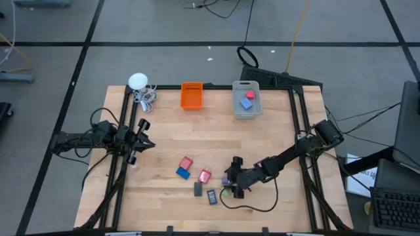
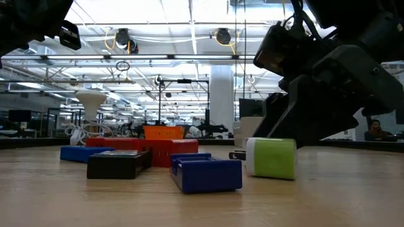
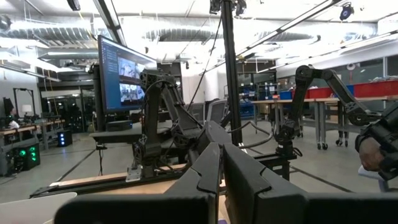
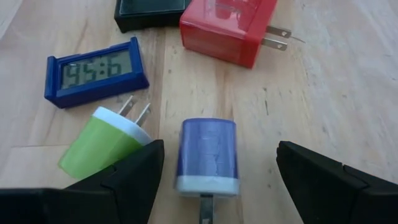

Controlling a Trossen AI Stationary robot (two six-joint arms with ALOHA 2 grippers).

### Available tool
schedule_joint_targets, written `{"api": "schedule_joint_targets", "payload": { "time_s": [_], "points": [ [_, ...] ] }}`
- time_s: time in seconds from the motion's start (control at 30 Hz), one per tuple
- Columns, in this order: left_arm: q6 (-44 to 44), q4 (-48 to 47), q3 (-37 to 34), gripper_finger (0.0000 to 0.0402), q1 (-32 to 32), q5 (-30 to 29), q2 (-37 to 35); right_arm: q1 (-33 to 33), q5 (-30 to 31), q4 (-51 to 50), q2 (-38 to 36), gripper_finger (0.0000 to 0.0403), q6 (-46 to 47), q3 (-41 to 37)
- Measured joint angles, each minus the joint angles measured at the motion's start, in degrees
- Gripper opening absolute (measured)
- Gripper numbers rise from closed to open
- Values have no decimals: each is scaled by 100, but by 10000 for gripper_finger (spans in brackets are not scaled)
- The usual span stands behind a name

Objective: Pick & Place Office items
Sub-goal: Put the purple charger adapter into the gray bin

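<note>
a pale wooden table in a dark frame on a grey tiled floor, a workshop hall beyond. toward six o'clock on the boards, a loose cluster of small office items. in the right wrist view, a purple plug adapter lying flat between the spread fingers of the right gripper, touching neither. just beside it a green plug adapter, prongs toward a blue clock; a red plug adapter and a black flat piece past those. from above, at nine o'clock of the gripper, a pink block, a red block, a blue block and a dark grey rectangle. at twelve o'clock of the table, a clear grey bin holding a red and a blue piece; next to it an orange bin; further toward ten o'clock a white round gadget with coiled cable. at nine o'clock, the left gripper, pressed together, holding nothing.
</note>
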Motion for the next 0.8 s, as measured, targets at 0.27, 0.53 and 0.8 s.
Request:
{"api": "schedule_joint_targets", "payload": {
  "time_s": [0.27,0.53,0.8],
  "points": [
    [-1,0,0,24,2,0,0,0,-273,-15,0,299,2,-2],
    [1,0,0,24,2,0,0,-4,-260,-17,0,299,0,-2],
    [1,0,0,24,1,0,0,-7,-242,-17,0,299,-24,-2]
  ]
}}
